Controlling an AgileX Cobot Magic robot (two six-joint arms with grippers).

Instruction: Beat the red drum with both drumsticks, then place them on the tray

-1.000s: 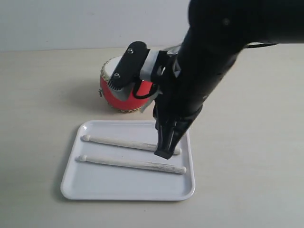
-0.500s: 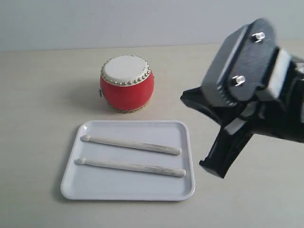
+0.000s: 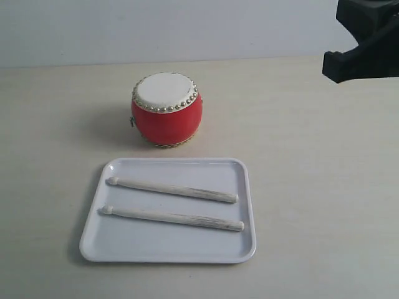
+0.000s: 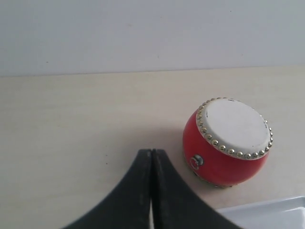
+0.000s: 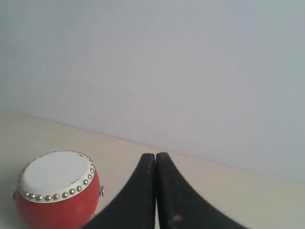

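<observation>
Both drumsticks (image 3: 171, 189) lie in the tray (image 3: 168, 244); my left gripper (image 4: 151, 157) and right gripper (image 5: 156, 160) are pinched closed, empty. Task looks finished to me.

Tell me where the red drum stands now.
In the exterior view the red drum stands left of centre, just behind the tray, not touching it.

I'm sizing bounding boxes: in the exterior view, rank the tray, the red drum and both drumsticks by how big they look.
Largest: tray.
Next: red drum.
Smallest in area, though longer than the red drum is wide: far drumstick and near drumstick; they look alike, so I leave them tied.
</observation>
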